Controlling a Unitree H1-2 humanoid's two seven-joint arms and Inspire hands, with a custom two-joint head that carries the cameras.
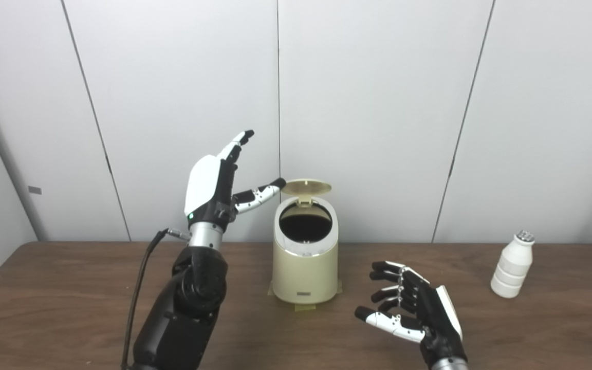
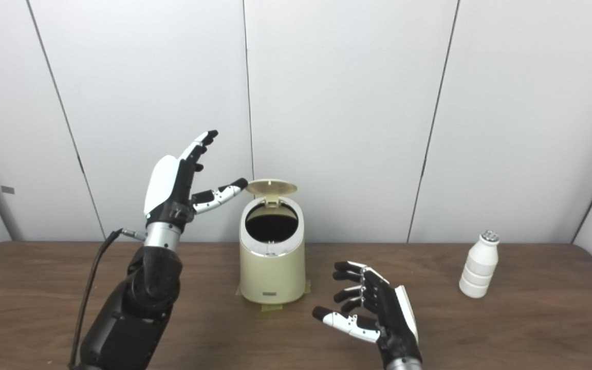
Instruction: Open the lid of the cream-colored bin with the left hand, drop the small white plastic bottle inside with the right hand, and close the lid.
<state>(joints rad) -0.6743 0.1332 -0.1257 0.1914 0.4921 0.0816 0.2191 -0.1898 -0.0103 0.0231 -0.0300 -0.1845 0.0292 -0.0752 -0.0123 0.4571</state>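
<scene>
The brown table (image 1: pixel 70 288) carries a cream bin (image 1: pixel 304 272) standing upright near its middle, mouth open to a dark inside where nothing can be made out. Its lid (image 1: pixel 306 186) is tipped up at the back, seen nearly edge-on. The left hand (image 1: pixel 214 187) is raised beside it, fingers spread wide, one fingertip at the lid's rim; contact is unclear. The right hand (image 1: pixel 411 308) hovers low, empty, fingers loosely curled apart. The white bottle (image 1: pixel 513 264) stands upright, cap up, far right, well apart.
</scene>
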